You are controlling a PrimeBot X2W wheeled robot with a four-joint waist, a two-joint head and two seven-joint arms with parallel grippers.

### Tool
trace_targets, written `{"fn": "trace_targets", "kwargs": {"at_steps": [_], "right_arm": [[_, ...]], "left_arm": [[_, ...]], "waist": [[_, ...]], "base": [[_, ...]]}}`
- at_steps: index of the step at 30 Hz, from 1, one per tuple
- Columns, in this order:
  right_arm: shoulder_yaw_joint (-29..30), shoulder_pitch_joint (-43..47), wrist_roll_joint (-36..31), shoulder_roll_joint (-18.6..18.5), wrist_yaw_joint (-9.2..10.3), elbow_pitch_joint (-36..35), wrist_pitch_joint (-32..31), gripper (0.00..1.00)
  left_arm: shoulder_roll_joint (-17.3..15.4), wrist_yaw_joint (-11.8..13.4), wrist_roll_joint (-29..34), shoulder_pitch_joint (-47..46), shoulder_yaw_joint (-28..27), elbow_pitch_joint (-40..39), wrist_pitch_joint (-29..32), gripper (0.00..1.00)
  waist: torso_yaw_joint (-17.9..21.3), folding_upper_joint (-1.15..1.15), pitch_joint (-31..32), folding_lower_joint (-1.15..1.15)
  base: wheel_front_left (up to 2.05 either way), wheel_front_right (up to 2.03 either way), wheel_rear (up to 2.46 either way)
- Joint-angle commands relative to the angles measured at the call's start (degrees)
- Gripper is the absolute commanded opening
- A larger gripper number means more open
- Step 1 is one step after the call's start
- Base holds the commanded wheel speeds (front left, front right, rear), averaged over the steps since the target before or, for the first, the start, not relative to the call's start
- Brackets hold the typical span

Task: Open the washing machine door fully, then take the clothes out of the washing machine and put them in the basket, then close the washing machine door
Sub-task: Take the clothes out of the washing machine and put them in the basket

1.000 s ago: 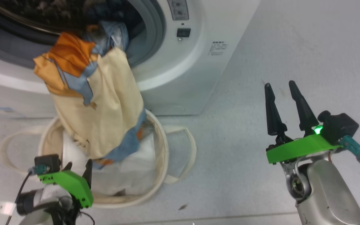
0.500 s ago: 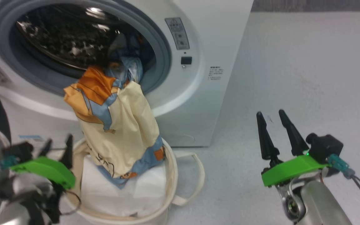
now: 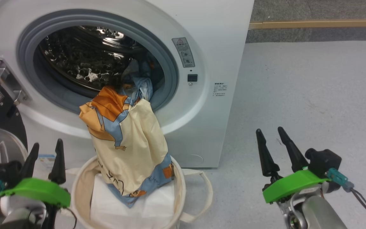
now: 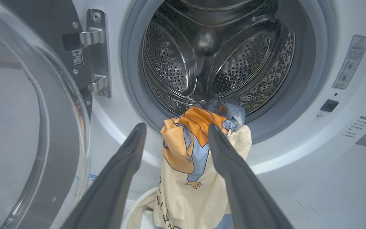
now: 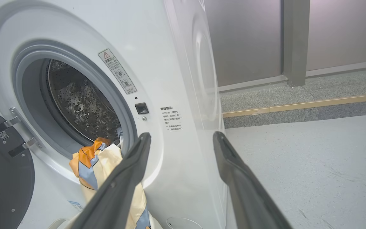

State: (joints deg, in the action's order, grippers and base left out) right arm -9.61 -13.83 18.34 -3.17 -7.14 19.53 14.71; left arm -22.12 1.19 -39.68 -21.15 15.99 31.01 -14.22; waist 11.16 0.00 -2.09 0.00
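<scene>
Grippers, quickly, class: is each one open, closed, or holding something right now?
Left gripper, long dark fingers on a green mount: open, holding nothing.
Right gripper, same build: open, holding nothing.

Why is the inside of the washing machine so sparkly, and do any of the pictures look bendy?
Head view: lights glint off the shiny steel drum, picture sharp. Left wrist view: the washing machine door looms big and curved at the left, glass streaked with reflections. Right wrist view: the wide lens bows the side edge of the washing machine.
</scene>
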Motion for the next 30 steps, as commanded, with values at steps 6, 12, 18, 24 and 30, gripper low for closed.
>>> {"fn": "trace_targets", "kwargs": {"at_steps": [6, 12, 18, 24, 30], "right_arm": [[-2.57, -0.99, -0.36, 0.29, -0.35, -0.81, 0.29, 1.00], [-2.53, -0.75, -1.40, 0.29, -0.35, -0.49, 0.29, 1.00], [-2.70, -0.89, -2.29, 0.29, -0.35, 0.00, 0.29, 1.00], [-2.90, -1.25, -2.11, 0.29, -0.35, 0.14, 0.29, 1.00], [-2.99, -1.44, -1.79, 0.29, -0.35, 0.20, 0.29, 1.00]], "left_arm": [[-6.35, 6.61, 1.25, 7.01, -3.66, -13.66, 2.42, 1.00], [-7.65, 9.48, 1.10, 11.53, -4.68, -19.56, 3.80, 1.00], [-8.19, 10.88, 0.72, 13.41, -5.36, -21.91, 4.38, 1.00], [-8.35, 10.92, -0.24, 13.35, -6.61, -22.24, 3.61, 1.00], [-8.37, 10.25, -0.70, 13.25, -6.12, -22.51, 3.88, 1.00]], "waist": [[0.14, 0.00, 1.12, 0.00], [0.48, 0.00, 1.75, 0.00], [0.75, 0.00, 2.02, 0.00], [1.07, 0.00, 1.93, 0.00], [1.18, 0.00, 1.63, 0.00]], "base": [[0.00, 0.00, 0.00], [0.00, 0.00, 0.00], [0.00, 0.00, 0.00], [0.00, 0.00, 0.00], [0.00, 0.00, 0.00]]}}
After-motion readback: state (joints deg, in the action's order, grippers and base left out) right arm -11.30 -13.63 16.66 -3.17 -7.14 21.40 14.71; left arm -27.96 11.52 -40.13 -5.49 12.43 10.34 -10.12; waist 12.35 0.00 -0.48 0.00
